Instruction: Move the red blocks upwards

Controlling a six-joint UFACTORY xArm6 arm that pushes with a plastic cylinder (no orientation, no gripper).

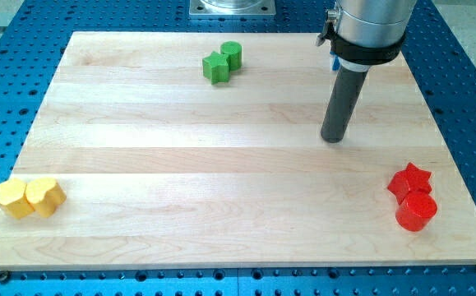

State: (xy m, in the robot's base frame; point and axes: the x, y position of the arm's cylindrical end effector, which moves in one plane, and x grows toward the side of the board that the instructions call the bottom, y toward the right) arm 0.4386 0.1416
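Note:
Two red blocks lie near the board's lower right corner, touching each other: a red star block (408, 181) and, just below it, a red cylinder block (416, 211). My tip (333, 138) rests on the board up and to the left of the red blocks, well apart from them. The dark rod rises from the tip to the arm's grey end at the view's top right.
A green star block (216, 68) and a green cylinder block (232, 55) touch near the top centre. Two yellow blocks (14, 199) (44, 196) touch near the lower left corner. The wooden board (221, 164) lies on a blue perforated table.

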